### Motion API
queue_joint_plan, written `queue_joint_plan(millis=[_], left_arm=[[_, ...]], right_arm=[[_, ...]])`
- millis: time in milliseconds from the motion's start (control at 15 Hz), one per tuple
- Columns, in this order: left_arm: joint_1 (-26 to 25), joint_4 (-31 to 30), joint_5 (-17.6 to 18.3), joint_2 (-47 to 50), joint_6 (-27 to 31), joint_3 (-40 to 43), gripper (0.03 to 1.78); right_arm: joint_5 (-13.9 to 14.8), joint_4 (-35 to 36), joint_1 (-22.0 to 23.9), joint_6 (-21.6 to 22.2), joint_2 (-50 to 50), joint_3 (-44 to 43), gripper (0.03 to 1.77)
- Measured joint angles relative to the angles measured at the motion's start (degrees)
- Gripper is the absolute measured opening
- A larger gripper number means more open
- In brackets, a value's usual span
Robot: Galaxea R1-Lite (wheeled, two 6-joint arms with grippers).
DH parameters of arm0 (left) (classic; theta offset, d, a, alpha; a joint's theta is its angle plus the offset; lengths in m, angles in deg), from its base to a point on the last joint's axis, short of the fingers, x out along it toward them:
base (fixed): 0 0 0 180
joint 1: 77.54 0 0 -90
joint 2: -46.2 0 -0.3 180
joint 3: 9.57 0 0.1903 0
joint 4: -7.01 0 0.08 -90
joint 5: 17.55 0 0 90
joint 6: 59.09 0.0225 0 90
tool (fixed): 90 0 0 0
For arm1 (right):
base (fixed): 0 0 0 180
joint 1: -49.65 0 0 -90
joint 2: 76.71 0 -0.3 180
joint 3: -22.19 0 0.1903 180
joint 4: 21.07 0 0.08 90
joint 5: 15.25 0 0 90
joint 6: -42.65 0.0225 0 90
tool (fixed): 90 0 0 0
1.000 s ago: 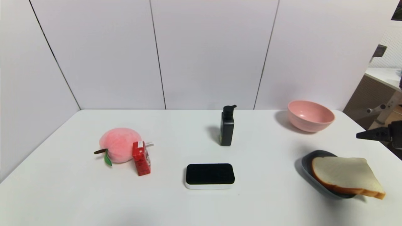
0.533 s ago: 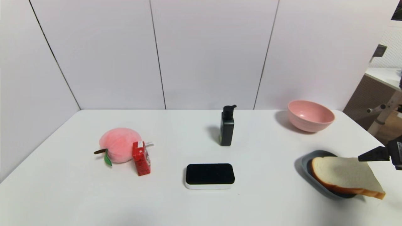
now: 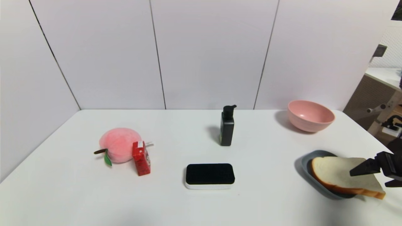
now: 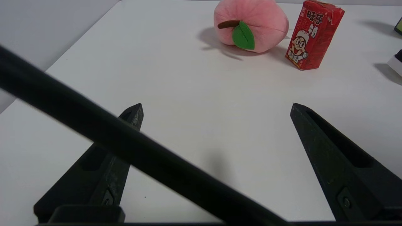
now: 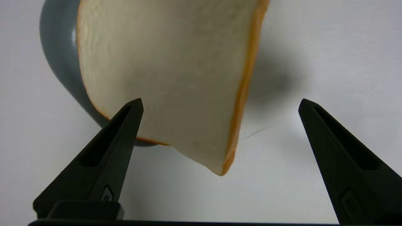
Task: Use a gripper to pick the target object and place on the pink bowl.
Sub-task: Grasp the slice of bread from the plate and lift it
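Here, the robot's right hand [image 3: 364, 175] hangs over the near right corner of the white worktop [image 3: 194, 204], its two pointed black fingers spread wide and gripping nothing. In the head view the upper finger [image 3: 361, 168] shows against the cream face of the toast slice [image 3: 337, 172]; whether it touches the bread cannot be told. The right wrist view shows the fingers well apart, one in front of the slice's edge, the other over bare worktop beyond the golden crust, and the slice's pointed corner between them.

The toast slice lies tilted across a grey-blue tray [image 3: 306, 166], its near corner jutting past the tray's rim over the worktop. The pink bowl [image 3: 310, 115] stands upright and empty farther back on the right, well apart from the tray.

Across the rest of the worktop: a black pump bottle [image 3: 227, 126] stands upright near the middle, a black pad with a white base [image 3: 209, 175] lies in front of it, and on the left a pink plush peach [image 3: 119, 144] sits touching a red drink carton [image 3: 141, 158].

The left hand [image 4: 216, 108] shows only in its own wrist view, over the worktop's left side, fingers also wide apart and holding nothing, with a dark bar [image 4: 125, 147] crossing in front of one of them.
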Motion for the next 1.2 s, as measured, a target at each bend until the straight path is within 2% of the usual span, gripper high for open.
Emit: queue_joint_plan(millis=[267,600,667,733,933,1200], left_arm=[[0.0,0.0,0.0,0.0,0.1,0.0,1.69],[0.0,0.0,0.0,0.0,0.0,0.0,1.69],[0.0,0.0,0.0,0.0,0.0,0.0,1.69],[0.0,0.0,0.0,0.0,0.0,0.0,1.69],[0.0,0.0,0.0,0.0,0.0,0.0,1.69],[0.0,0.0,0.0,0.0,0.0,0.0,1.69]], right_arm=[[-2.7,-0.2,-0.3,-0.2,-1.4,-0.5,1.71],[-2.9,-0.2,-0.5,-0.3,-3.5,-2.3,1.71],[-2.9,-0.2,-0.5,-0.3,-3.9,-2.5,1.64],[-2.8,-0.1,-0.5,-0.5,-4.3,-2.7,1.45],[-2.9,-0.2,-0.5,-0.5,-5.0,-3.0,1.02],[-2.9,-0.3,-0.8,-0.7,-5.3,-2.9,0.65]])
